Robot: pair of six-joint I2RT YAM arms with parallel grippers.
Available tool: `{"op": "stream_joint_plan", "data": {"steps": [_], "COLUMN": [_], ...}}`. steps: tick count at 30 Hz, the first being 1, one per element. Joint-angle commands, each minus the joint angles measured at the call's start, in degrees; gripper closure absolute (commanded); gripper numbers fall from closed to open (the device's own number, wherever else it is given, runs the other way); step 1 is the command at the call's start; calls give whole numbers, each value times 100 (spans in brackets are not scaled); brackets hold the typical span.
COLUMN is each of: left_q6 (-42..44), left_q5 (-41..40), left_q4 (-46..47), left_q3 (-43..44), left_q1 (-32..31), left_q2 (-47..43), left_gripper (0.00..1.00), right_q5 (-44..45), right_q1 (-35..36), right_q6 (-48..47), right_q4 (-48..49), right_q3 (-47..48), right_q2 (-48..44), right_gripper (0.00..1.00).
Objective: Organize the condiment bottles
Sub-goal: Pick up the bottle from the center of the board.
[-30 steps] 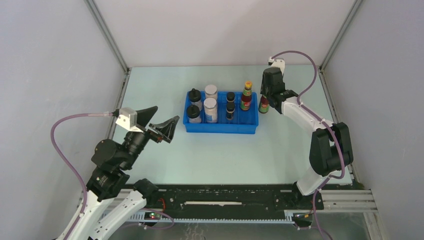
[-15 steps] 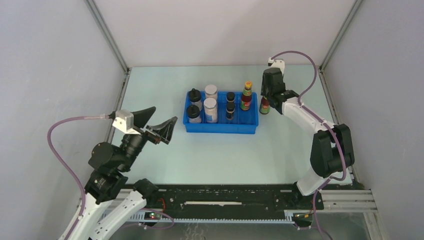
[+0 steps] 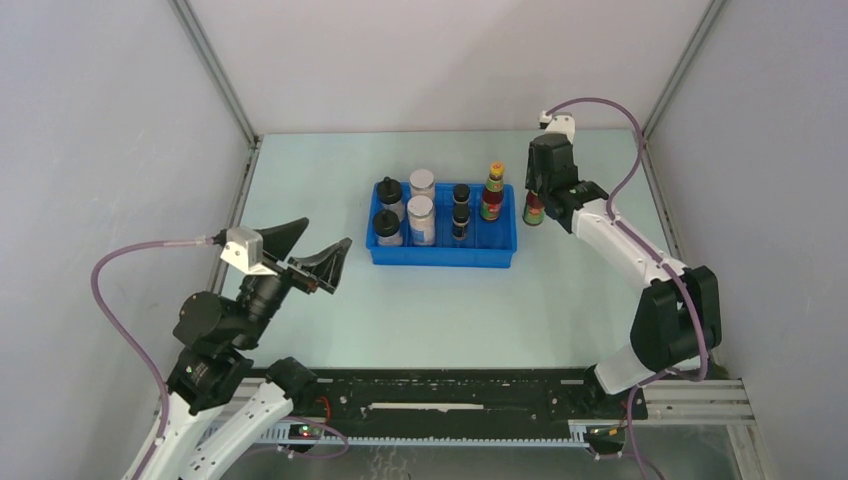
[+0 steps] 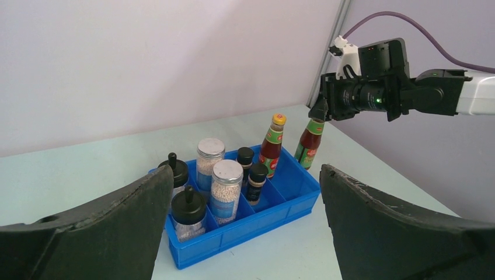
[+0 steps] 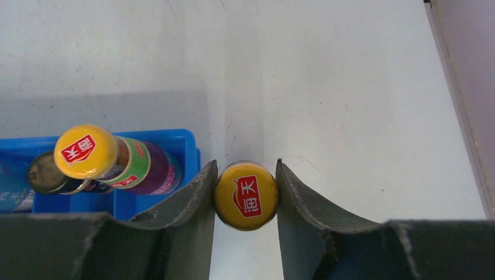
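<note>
At far left, your left gripper (image 3: 328, 232) hangs wide open w/ nothing in it, and has drawn back a bit from the blue divided tray (image 3: 440, 258). In the tray, L to R: 2 black knob-capped bottles (image 3: 387, 225), 2 clear white-lidded jars (image 3: 421, 218), 2 short dark black-lidded bottles (image 3: 460, 215), 1 orange-capped sauce bottle (image 3: 493, 192), so 7 are in. Just beside the tray's right end, your right gripper (image 5: 246, 166) is clamped on the second sauce bottle (image 4: 310, 146) at its cap. The arm has edged up w/ it, and it's not over the tray yet. That's 1 of 8 left, prob. bound for the slot by its twin.
</note>
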Motion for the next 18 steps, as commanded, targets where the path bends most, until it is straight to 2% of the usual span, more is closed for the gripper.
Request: {"op": "stream_joint_plan", "data": {"steps": [1, 18], "left_q6": [-32, -133], "left_q5": [-40, -118], "left_q4": [11, -258], "left_q3": [-83, -244], "left_q1": [-10, -6], "left_q2": [-97, -463], "left_gripper": [0, 0], "right_q5": [291, 734], "right_q1": [139, 851], "right_q6": [-111, -231], "right_q4": [319, -426], "right_q3": [342, 694], "right_q2": [-596, -1489], "right_gripper": [100, 100]}}
